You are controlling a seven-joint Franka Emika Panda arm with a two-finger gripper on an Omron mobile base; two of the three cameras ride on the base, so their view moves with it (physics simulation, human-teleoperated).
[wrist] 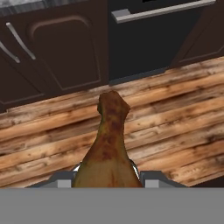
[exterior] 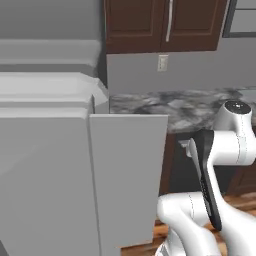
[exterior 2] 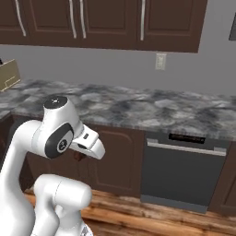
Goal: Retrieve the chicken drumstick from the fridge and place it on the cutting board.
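Matte grey fills the left of the left base view, where the tall fridge (exterior: pixel 45 170) stands with one flat door panel swung outward, its edge reaching toward the middle of the picture. To the right of it runs a mottled grey stone counter (exterior: pixel 175 107) under a grey wall with a pale outlet plate (exterior: pixel 162 62), and above those hang dark brown wooden wall cabinets (exterior: pixel 165 25) with slim metal handles. At the lower right the white arm with dark joints (exterior: pixel 220 150) folds back on itself above a strip of wooden floor.

From the right base view, a light tan box-like object (exterior 2: pixel 8 73) sits at the far left end of the counter, too cropped to identify. The arm's elbow is at left of centre, and further right a dark dishwasher with a long metal bar handle (exterior 2: pixel 184 170) is set between brown lower cabinets.

In the hand view, the brownish-tan chicken drumstick (wrist: pixel 108 144) rises from between the finger tips of the gripper (wrist: pixel 107 177), thick end down and narrow knob up, pinched there above the plank wooden floor (wrist: pixel 175 118). The fingers press against its sides, mostly hidden behind it.
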